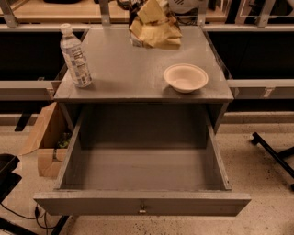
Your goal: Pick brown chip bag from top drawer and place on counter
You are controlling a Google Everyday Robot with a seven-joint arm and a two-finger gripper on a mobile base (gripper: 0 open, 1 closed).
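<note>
- camera view, looking down on the grey cabinet from its front.
- the gripper is seen at the top edge, over the rear of the counter. most of it is cut off by the frame, and only dark parts and a white rounded housing are made out.
- whether the gripper is closed on anything or spread apart cannot be told, as its meeting with the bag is lost at the frame edge.
- the brown chip bag is seen against the rear middle of the counter, directly under the gripper. it is crumpled, with a tan-yellow side shown, and no lettering can be read.
- the bag's lower edge is seen against the counter surface, but whether it is borne by the counter cannot be told.
- the top drawer is pulled out toward the camera. its grey floor and side walls are in view, and a small metal keyhole is noted at the middle of the front panel.
- a water bottle is stood upright at the counter's left side, white cap on, well apart from the bag.
- a pale bowl is set near the right front corner, apart from the bag.
- a cardboard box is seen on the floor left of the cabinet, partly hidden by the drawer's side wall. its contents are too dark to name.
- a black bar at the right is cut off and cannot be identified.
</note>
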